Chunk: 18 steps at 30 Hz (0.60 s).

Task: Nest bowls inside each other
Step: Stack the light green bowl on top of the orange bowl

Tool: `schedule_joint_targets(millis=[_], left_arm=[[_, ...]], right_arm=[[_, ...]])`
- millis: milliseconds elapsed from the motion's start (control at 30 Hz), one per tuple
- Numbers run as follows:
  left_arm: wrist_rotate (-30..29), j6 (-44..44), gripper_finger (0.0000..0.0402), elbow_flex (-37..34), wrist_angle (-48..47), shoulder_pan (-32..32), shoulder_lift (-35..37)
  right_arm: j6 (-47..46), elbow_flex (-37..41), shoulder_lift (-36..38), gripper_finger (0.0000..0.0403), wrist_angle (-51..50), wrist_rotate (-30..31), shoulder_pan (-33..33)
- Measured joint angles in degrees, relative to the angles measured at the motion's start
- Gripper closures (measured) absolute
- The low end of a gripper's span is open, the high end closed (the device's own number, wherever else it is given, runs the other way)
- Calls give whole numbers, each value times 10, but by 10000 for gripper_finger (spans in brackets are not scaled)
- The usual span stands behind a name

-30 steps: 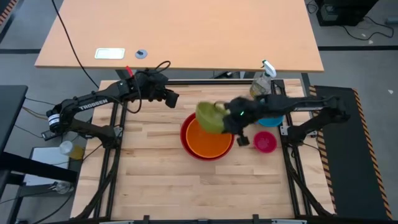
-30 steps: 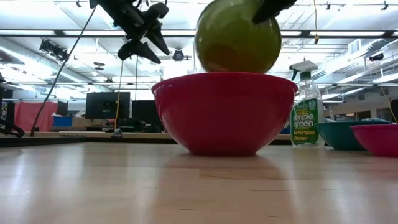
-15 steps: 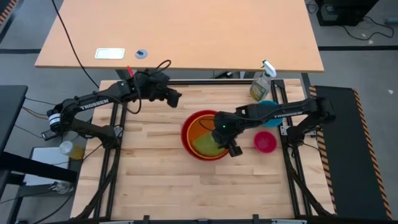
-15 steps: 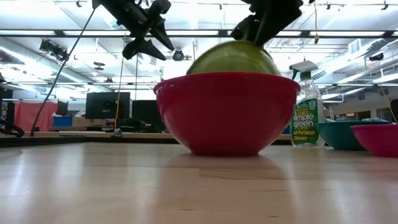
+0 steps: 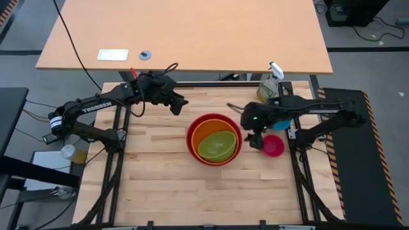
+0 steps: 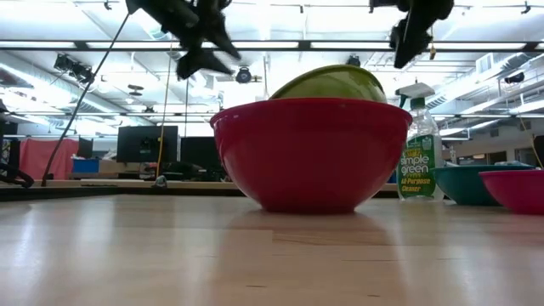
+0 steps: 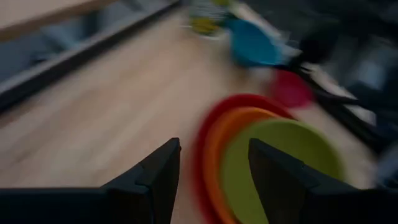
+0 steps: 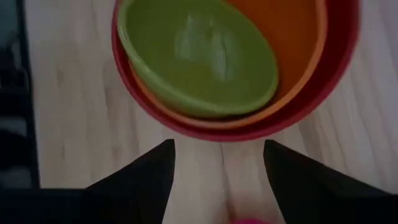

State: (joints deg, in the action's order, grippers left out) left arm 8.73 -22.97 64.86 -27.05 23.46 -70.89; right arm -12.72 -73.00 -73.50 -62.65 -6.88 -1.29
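Evidently the right gripper (image 5: 254, 137) hung released beside the red bowl (image 5: 192, 137), the green bowl (image 5: 216, 145) resting tilted inside the orange bowl (image 5: 206, 131).

The right arm hides most of the blue bowl (image 5: 280, 122), and motion blur smears the whole left wrist view.

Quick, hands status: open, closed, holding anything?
Left hand: open, empty, above the table beside the red bowl.
Right hand: open, empty; green bowl sits released in the orange bowl.
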Motion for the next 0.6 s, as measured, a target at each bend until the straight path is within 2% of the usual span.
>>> schedule_joint_targets(millis=[100,267,467,600], left_arm=[[65,5,209,0,27,-29,-10],[120,-60,209,0,95,-105,-62],[128,-133,209,0,197,-180,-135],[107,-212,209,0,264,-211,-180]], right_arm=[[-41,36,33,161,-22,41,10],[-123,113,101,175,-73,100,-6],[-172,199,143,183,-96,103,-68],[-172,211,133,184,-81,64,-97]])
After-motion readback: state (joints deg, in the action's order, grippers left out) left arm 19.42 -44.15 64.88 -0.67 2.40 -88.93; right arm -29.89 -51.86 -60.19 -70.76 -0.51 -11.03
